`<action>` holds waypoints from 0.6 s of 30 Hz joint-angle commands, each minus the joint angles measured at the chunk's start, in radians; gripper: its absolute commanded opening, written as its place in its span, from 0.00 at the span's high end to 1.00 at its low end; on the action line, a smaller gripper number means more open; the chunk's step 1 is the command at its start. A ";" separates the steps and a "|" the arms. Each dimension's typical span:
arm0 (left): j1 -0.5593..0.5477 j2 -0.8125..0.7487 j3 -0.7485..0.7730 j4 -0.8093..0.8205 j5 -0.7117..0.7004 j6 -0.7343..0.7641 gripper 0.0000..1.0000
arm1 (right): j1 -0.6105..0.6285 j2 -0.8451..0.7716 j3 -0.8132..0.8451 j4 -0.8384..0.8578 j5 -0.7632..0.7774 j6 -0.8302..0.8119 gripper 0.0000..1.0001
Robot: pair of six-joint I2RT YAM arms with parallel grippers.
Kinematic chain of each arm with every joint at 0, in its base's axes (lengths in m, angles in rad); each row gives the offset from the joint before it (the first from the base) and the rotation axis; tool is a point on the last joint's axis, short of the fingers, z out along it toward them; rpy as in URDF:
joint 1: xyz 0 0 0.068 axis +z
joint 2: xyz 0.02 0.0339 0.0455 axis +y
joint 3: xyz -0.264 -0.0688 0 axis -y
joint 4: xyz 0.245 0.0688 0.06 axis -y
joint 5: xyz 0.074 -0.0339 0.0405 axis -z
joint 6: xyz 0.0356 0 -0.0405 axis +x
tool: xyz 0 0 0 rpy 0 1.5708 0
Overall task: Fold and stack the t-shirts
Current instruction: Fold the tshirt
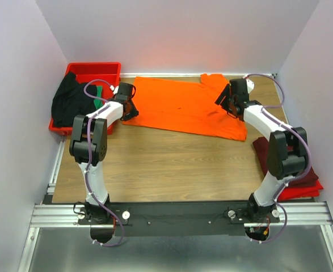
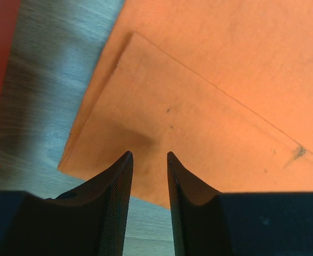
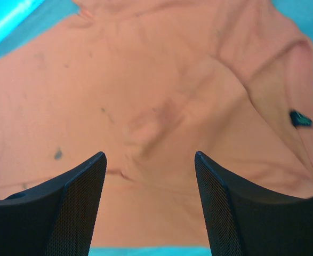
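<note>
The orange t-shirt (image 1: 183,105) lies spread flat at the back middle of the table. My left gripper (image 1: 130,109) hovers over its left corner; in the left wrist view the gripper (image 2: 148,156) is open by a narrow gap and empty, above the hemmed corner of the orange t-shirt (image 2: 209,96). My right gripper (image 1: 224,101) is over the shirt's right part, near a sleeve; in the right wrist view the gripper (image 3: 151,154) is wide open and empty above the wrinkled orange t-shirt (image 3: 161,106). A black t-shirt (image 1: 68,99) and a green t-shirt (image 1: 100,93) lie in the red tray. A maroon t-shirt (image 1: 279,153) lies at the right.
The red plastic tray (image 1: 95,69) stands at the back left corner, close beside my left arm. The maroon shirt rests on a flat red thing (image 1: 305,190) at the table's right edge. Bare wooden table (image 1: 172,164) stretches in front of the orange shirt. Walls close in on three sides.
</note>
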State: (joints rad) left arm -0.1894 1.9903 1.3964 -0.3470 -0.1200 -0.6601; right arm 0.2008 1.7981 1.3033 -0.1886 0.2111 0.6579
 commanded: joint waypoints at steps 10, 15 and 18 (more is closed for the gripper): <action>-0.059 0.022 -0.080 -0.046 -0.176 -0.131 0.60 | -0.006 -0.089 -0.280 -0.022 0.024 0.074 0.24; -0.064 -0.028 -0.161 -0.040 -0.181 -0.153 0.60 | -0.018 -0.043 -0.300 -0.022 -0.001 0.081 0.24; -0.064 -0.076 -0.216 -0.027 -0.185 -0.165 0.60 | -0.018 -0.054 -0.343 -0.023 -0.007 0.086 0.24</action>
State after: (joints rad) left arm -0.2478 1.9427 1.2671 -0.3050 -0.2783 -0.7853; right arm 0.1909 1.7359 1.0084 -0.2020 0.2188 0.7181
